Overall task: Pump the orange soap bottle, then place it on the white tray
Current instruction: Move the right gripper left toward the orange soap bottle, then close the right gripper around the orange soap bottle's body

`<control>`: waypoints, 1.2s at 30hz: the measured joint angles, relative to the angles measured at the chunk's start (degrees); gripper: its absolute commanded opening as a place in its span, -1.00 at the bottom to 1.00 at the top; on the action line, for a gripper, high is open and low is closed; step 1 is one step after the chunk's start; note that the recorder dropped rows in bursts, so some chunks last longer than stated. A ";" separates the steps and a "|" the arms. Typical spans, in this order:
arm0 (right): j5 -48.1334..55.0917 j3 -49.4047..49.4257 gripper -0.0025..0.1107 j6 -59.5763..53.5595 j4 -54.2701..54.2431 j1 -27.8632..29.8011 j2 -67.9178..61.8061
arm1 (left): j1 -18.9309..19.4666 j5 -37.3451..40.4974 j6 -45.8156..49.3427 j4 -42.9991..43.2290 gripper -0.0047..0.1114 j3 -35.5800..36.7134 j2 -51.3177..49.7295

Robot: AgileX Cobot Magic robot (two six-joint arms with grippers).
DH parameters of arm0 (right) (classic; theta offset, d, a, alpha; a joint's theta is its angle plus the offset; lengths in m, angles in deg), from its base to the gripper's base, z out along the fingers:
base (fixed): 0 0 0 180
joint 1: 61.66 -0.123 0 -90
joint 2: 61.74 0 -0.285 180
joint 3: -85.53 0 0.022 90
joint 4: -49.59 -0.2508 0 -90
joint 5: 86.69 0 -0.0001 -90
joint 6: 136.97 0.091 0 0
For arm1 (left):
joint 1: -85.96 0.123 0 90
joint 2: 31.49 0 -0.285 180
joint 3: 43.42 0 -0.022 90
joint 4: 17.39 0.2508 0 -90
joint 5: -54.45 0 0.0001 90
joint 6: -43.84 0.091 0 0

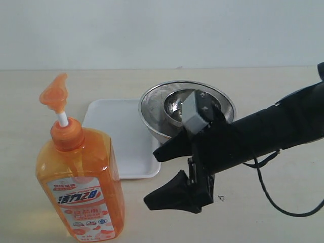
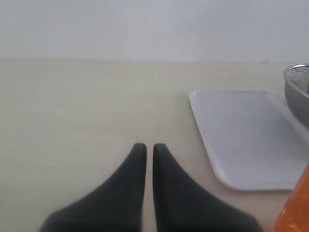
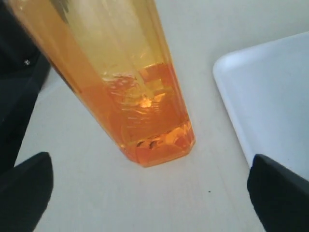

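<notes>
The orange soap bottle stands upright on the table at the front left, its pump head raised on the white stem. Behind it lies the white tray, with nothing on it. My right gripper is open to the right of the bottle, fingers spread wide and not touching it. In the right wrist view the bottle's base rests on the table ahead of the open gripper, beside the tray's corner. My left gripper is shut over bare table, left of the tray.
A round steel bowl with a smaller one inside stands right of the tray, partly behind my right arm. Its rim shows in the left wrist view. A black cable hangs in a loop from my right arm.
</notes>
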 measured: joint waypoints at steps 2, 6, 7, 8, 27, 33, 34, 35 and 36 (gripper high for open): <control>-2.53 -0.57 0.81 0.00 0.05 -2.68 0.00 | 0.00 0.00 0.00 0.00 -0.84 0.00 0.00; -9.07 -4.90 0.81 -0.09 -0.18 -8.52 -0.08 | 0.00 0.00 0.00 0.00 -0.84 0.00 0.00; -10.31 -5.84 0.81 -0.09 -0.96 -9.40 -0.08 | 0.00 0.00 0.00 0.00 -0.84 0.00 0.00; -10.60 -6.23 0.81 -0.09 -1.33 -9.69 -0.08 | 0.00 0.00 0.00 0.00 -0.84 0.00 0.00; -1.32 -9.00 0.81 0.95 0.47 -9.89 -0.08 | 0.00 0.00 0.00 0.00 -0.84 0.00 0.00; -0.86 -9.00 0.81 0.14 -0.21 -10.04 -0.08 | 0.00 -0.10 0.00 0.00 -0.84 0.00 0.00; -1.32 -9.00 0.81 0.01 -0.60 -10.48 -0.08 | 0.00 -0.10 0.00 0.00 -0.84 0.00 0.00; -2.09 -9.10 0.81 0.01 -0.86 -11.08 -0.08 | 0.00 -0.10 0.00 0.00 -0.84 0.00 0.00; -3.17 -9.10 0.81 0.01 -1.02 -11.72 -0.08 | 0.00 -0.10 0.00 0.00 -0.84 0.00 0.00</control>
